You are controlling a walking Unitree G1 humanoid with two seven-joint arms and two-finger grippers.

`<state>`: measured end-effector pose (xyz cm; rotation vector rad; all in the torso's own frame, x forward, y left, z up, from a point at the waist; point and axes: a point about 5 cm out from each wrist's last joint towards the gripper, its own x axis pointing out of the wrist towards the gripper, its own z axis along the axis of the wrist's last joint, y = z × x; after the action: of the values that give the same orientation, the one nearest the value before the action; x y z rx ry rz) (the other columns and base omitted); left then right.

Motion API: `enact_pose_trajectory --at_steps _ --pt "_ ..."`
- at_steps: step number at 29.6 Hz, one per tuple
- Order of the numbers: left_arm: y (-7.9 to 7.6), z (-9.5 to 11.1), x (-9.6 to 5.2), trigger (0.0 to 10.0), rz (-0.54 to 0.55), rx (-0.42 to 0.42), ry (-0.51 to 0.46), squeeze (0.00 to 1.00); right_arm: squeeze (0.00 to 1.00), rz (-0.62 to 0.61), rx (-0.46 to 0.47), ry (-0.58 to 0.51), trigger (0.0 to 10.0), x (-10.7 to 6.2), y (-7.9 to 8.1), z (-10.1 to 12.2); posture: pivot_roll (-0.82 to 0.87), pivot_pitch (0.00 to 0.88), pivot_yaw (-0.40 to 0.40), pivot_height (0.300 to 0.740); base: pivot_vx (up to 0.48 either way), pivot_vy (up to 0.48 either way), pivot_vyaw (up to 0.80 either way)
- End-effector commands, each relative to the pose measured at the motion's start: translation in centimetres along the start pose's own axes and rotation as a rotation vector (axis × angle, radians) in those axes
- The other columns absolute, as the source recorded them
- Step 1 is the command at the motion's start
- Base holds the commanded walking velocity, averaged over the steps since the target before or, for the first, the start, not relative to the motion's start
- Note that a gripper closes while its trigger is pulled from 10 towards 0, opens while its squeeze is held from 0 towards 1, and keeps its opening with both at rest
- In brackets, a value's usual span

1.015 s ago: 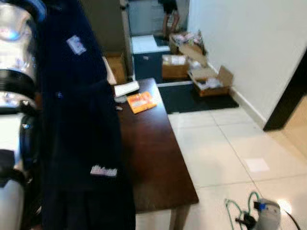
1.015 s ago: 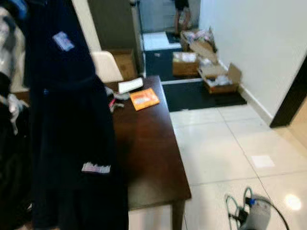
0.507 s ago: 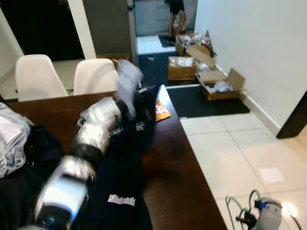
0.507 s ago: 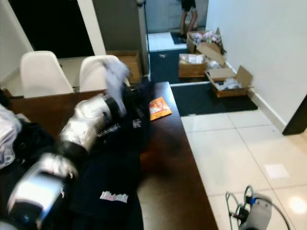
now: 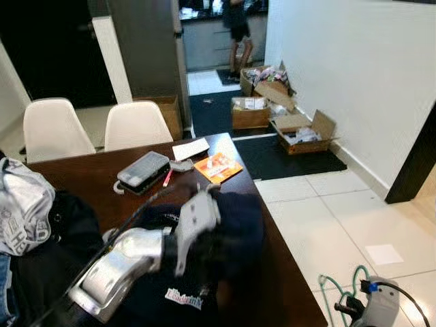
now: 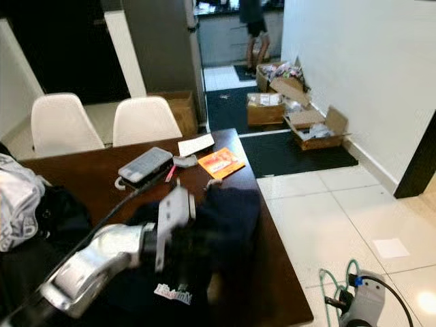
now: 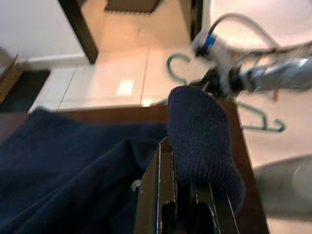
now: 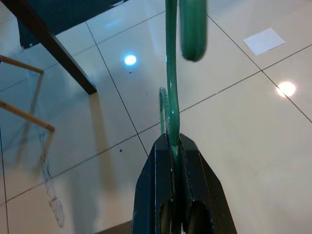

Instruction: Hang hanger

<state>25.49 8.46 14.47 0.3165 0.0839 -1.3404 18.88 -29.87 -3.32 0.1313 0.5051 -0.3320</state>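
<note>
A green plastic hanger (image 8: 170, 73) hangs over the tiled floor beside the table, and my right gripper (image 8: 173, 142) is shut on its stem. The same hanger (image 5: 340, 300) sits low on the right in the eye views. A navy garment (image 5: 235, 218) with a white label lies bunched on the dark wooden table (image 5: 88, 178). My silver left arm (image 5: 129, 262) stretches across it. My left gripper (image 7: 181, 170) is shut on a fold of the navy knit fabric (image 7: 200, 131) near the table's edge.
Two white chairs (image 5: 51, 129) stand behind the table. A grey case (image 5: 143, 170), an orange packet (image 5: 216, 165) and a paper rest on it, and grey clothing (image 5: 24, 211) lies at the left. Open cardboard boxes (image 5: 300, 129) line the wall. A person (image 5: 238, 27) stands far back.
The navy garment hung high in front of the camera a second ago. My left arm has brought it down, and it now lies on the table. The right gripper has kept the hanger.
</note>
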Motion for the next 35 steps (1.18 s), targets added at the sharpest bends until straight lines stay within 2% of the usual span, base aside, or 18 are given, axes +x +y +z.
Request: enact_pose_trajectory --at_steps 1,3,4,5,6,10,11,13,14,15,16,17,18,22,23,25,27,35 --pt "0.5 -1.5 -0.9 10.0 0.058 0.026 0.150 0.00 0.00 0.000 0.009 0.012 10.0 0.1 0.2 -0.1 -0.01 0.007 0.039 0.740 0.000 0.000 0.00" --pt "0.9 -2.3 -1.1 10.0 0.104 0.045 0.215 0.00 0.00 0.001 0.009 0.012 10.0 0.1 0.2 0.0 -0.01 0.008 0.039 0.740 0.000 0.000 0.00" --pt "1.3 -2.8 -1.4 10.0 0.174 0.044 0.259 0.54 0.00 0.002 0.008 0.014 10.0 0.1 0.2 0.0 0.00 0.008 0.036 0.740 0.000 0.000 0.00" --pt "1.3 -2.8 -1.4 10.0 0.174 0.044 0.259 0.54 0.00 0.002 0.008 0.014 10.0 0.1 0.2 0.0 0.00 0.008 0.036 0.740 0.000 0.000 0.00" --pt "2.1 -3.1 -1.5 10.0 0.273 0.038 0.271 1.00 0.00 0.003 0.008 0.014 10.0 0.2 0.2 0.0 0.00 0.009 0.033 0.740 0.000 0.000 0.00" --pt "2.7 -3.1 -1.6 10.0 0.357 0.050 0.283 1.00 0.00 0.005 0.008 0.015 10.0 0.2 0.2 0.0 0.00 0.010 0.032 0.740 0.000 0.000 0.00" --pt "3.4 -2.4 -1.6 10.0 0.435 0.043 0.228 1.00 0.00 0.007 0.007 0.015 10.0 0.2 0.2 0.0 0.00 0.010 0.031 0.740 0.000 0.000 0.00" --pt "3.4 -2.4 -1.6 10.0 0.435 0.043 0.228 1.00 0.00 0.007 0.007 0.015 10.0 0.2 0.2 0.0 0.00 0.010 0.031 0.740 0.000 0.000 0.00" --pt "3.8 -1.1 -1.5 10.0 0.495 0.023 0.141 1.00 0.00 0.008 0.007 0.016 10.0 0.2 0.2 0.0 0.00 0.010 0.030 0.740 0.000 0.000 0.00" --pt "3.8 -1.1 -1.5 10.0 0.495 0.023 0.141 1.00 0.00 0.008 0.007 0.016 10.0 0.2 0.2 0.0 0.00 0.010 0.030 0.740 0.000 0.000 0.00" --pt "3.6 0.3 -1.2 10.0 0.504 -0.056 -0.002 0.20 0.00 0.010 0.007 0.017 10.0 0.2 0.2 0.0 0.00 0.010 0.030 0.740 0.000 0.000 0.00" --pt "3.2 1.3 -0.9 10.0 0.507 -0.131 -0.120 0.00 0.00 0.011 0.007 0.018 10.0 0.2 0.3 -0.1 0.00 0.011 0.032 0.740 0.000 0.000 0.00" --pt "2.8 1.9 -0.6 10.0 0.496 -0.189 -0.203 0.00 0.00 0.011 0.007 0.018 10.0 0.2 0.3 -0.1 0.00 0.012 0.032 0.740 0.000 0.000 0.00" --pt "2.4 2.3 -0.4 10.0 0.488 -0.222 -0.251 0.00 0.00 0.010 0.007 0.018 10.0 0.2 0.3 -0.1 0.00 0.012 0.032 0.740 0.000 0.000 0.00" --pt "1.4 3.7 0.3 10.0 0.436 -0.256 -0.347 0.00 0.00 0.010 0.007 0.019 10.0 0.2 0.3 -0.1 0.00 0.012 0.026 0.740 -0.307 0.000 0.00" --pt "1.4 3.7 0.3 10.0 0.436 -0.256 -0.347 0.00 0.00 0.010 0.007 0.019 10.0 0.2 0.3 -0.1 0.00 0.012 0.026 0.740 -0.307 0.000 0.00" --pt "1.0 5.9 0.2 10.0 0.400 -0.262 -0.461 0.00 0.00 0.011 0.007 0.021 10.0 0.2 0.3 0.0 0.00 0.012 0.022 0.740 -0.431 0.000 0.00" --pt "2.9 8.0 -1.9 10.0 0.520 -0.208 -0.498 0.00 0.00 0.012 0.008 0.023 10.0 0.2 0.4 -0.1 0.00 0.011 0.024 0.740 -0.335 0.000 0.00"
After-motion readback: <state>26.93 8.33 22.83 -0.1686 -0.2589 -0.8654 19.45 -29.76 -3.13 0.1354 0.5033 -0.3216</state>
